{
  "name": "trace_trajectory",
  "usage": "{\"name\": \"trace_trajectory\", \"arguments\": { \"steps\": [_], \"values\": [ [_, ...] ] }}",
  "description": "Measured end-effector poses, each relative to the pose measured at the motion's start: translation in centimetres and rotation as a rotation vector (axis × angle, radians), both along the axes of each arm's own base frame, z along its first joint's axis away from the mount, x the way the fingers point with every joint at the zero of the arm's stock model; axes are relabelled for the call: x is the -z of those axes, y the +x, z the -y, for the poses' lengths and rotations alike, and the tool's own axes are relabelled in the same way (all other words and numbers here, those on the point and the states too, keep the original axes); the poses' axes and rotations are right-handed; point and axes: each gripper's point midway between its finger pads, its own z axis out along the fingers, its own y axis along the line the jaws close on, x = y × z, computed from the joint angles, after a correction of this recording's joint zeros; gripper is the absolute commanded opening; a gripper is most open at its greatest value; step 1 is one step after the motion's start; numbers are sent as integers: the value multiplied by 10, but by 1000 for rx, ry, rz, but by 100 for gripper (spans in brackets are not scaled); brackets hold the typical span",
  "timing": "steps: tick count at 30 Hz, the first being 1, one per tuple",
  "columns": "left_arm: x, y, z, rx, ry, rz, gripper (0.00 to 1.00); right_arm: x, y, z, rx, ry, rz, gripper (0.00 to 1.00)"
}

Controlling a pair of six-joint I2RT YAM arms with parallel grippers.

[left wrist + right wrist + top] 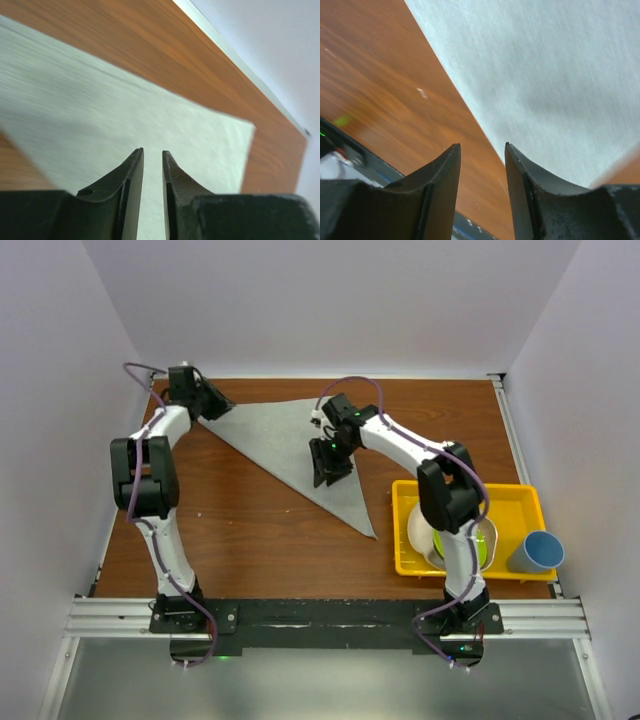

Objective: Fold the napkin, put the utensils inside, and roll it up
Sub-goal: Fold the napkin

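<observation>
Closest to the lens, the left claw [152,151] shows two black moulded fingers a narrow slit apart, gripping nothing, low over the far-left corner of the napkin [285,445]. That napkin lies flat on the wood-grain counter [250,530] as a grey triangle, matte and finely woven, its long edge running down to a point near the tray [515,502]. Over its middle the right claw [481,146] hangs with fingers parted and empty. The fold looks done, so I judge the spoon comes next. I cannot make one out; it may sit in the yellow plastic tray by the white bowl [415,525]. Fetching it calls for a fine pinch on a slim, slippery handle. Furthest right stands a blue cup [535,552].
</observation>
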Motion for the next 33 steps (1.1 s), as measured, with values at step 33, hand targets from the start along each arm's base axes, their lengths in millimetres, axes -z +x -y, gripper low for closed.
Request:
{"name": "trace_trajectory", "arguments": {
  "steps": [33],
  "values": [
    [79,-155,125,411,-155,-236,0,50,43,-112,-5,460,-190,9]
  ]
}}
